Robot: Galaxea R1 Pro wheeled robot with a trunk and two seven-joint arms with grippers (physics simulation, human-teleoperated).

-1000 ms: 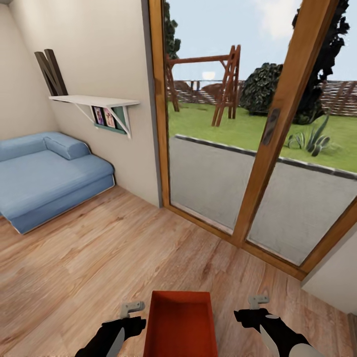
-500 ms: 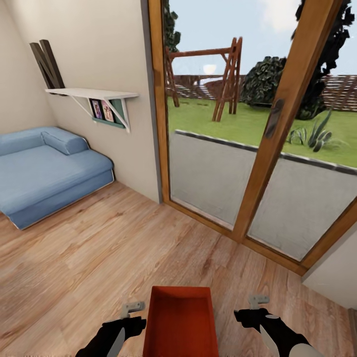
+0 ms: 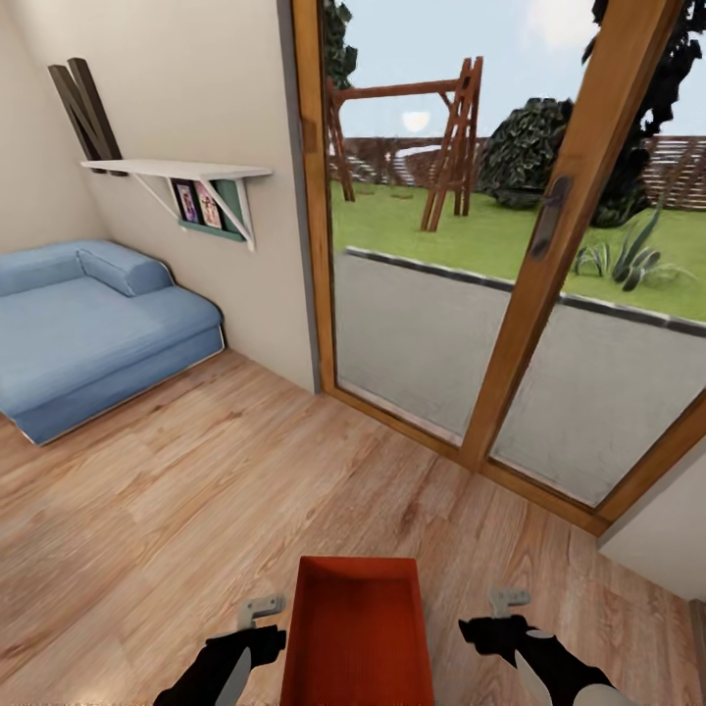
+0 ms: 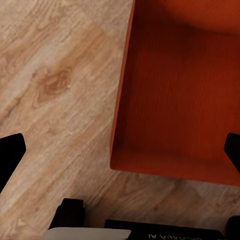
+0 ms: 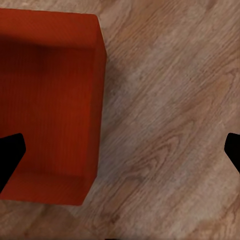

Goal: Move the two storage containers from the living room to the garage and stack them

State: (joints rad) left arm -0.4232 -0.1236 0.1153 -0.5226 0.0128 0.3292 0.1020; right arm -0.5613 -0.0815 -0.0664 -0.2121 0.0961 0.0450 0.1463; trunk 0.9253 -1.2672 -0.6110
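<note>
Between your grippers sits the storage container (image 3: 358,632), long axis running fwd; left gripper (image 3: 257,616) & right gripper (image 3: 508,606) both spread wide, the left one nearer.

Light wood-plank floor (image 3: 196,490), blue sofa (image 3: 88,324), glazed wooden doors (image 3: 510,294).
</note>
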